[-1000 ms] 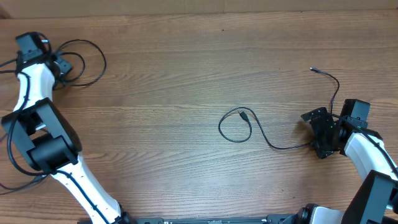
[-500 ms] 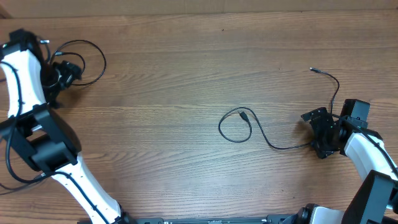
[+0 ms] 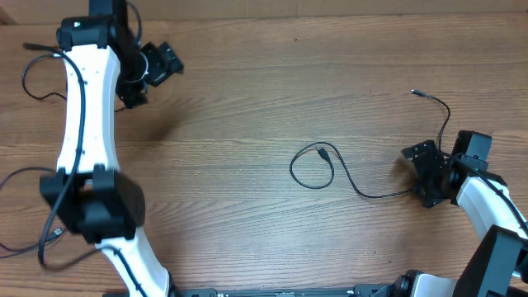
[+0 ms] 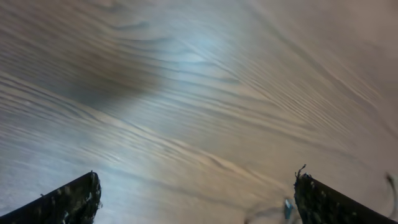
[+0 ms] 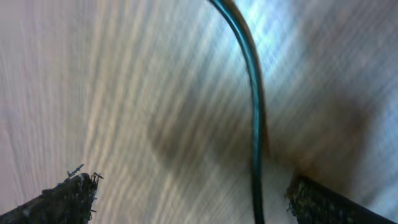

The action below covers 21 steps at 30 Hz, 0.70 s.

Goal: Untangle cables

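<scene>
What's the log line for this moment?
left fingers: open, empty, over table | right fingers: open, straddling black cable | black cable: one loop mid-table, not gripped

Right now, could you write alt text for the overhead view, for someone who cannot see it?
A thin black cable lies on a wooden table, curled into one small loop near the centre and trailing right to the right gripper. The left gripper hangs at the picture's top left, far from the cable.
</scene>
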Each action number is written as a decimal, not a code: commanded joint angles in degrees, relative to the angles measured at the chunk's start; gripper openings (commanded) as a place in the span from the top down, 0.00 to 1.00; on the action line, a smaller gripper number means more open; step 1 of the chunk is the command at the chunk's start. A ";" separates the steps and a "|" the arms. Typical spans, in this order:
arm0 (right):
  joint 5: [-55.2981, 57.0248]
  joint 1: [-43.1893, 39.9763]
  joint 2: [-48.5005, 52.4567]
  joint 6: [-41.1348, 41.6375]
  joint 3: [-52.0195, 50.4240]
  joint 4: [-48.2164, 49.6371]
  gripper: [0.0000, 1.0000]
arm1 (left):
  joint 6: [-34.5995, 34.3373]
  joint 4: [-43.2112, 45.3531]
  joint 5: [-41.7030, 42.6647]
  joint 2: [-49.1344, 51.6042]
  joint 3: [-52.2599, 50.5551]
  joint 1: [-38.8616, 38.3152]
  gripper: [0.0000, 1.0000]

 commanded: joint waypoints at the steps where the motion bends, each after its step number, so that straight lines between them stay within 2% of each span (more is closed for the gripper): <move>1: 0.79 -0.15 2.58 0.68 -2.64 1.38 0.00 | 3.69 -1.09 0.02 -8.39 1.42 -1.03 0.00; 4: -13.75 -0.13 2.58 0.63 -2.64 -0.20 0.00 | 4.70 -3.89 0.52 -12.20 1.42 -1.27 0.00; 7: -19.17 -0.15 2.58 -1.07 -2.64 -2.38 0.00 | 7.32 -6.49 0.44 -15.47 1.42 -1.27 0.00; 10: -24.81 -0.13 2.58 -7.96 -2.60 -1.90 0.00 | 9.49 -8.11 0.48 -19.43 1.42 -1.27 0.00; 14: -36.26 0.09 2.56 -7.96 -2.29 -1.73 0.01 | 10.58 -8.92 0.35 -25.00 1.42 -1.27 0.00; 15: -37.40 0.09 2.56 -7.96 -2.12 -2.03 0.06 | 10.73 -8.96 0.33 -25.75 1.42 -1.27 0.00; 17: -39.10 0.09 2.56 -7.96 -1.75 -2.58 0.23 | 11.10 -9.18 0.37 -27.12 1.42 -1.27 0.00; 21: -37.29 1.16 2.01 -8.00 -0.81 -3.19 0.25 | 12.20 -9.40 0.15 -27.67 1.40 -1.27 0.01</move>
